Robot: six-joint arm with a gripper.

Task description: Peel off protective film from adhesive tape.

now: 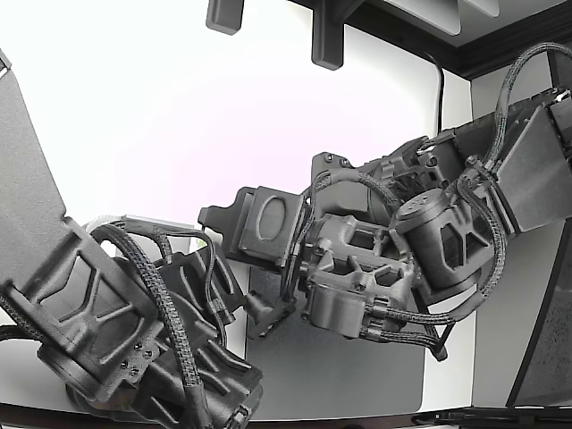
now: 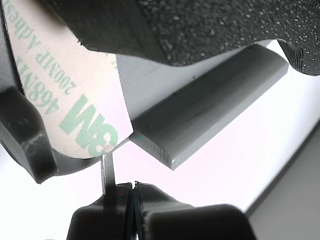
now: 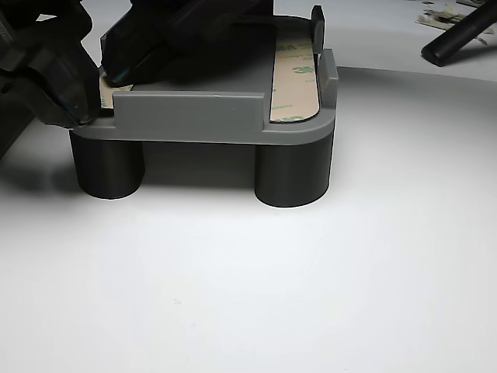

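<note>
The protective film is a beige liner printed with green 3M lettering, lying flat on the grey part. My gripper sits at the film's rounded end with its fingers pressed together. A thin grey sliver rises from them to the film's edge. Whether any film is pinched cannot be told. In the other view the grey part stands on two dark cylinders, with one taped strip exposed on the right. A second strip's end shows under the black gripper bodies at the left.
Two black arms crowd over the grey part in the exterior view. A dark pen-like object and small scraps lie on the white table behind the part. A raised grey wall runs along the part's front.
</note>
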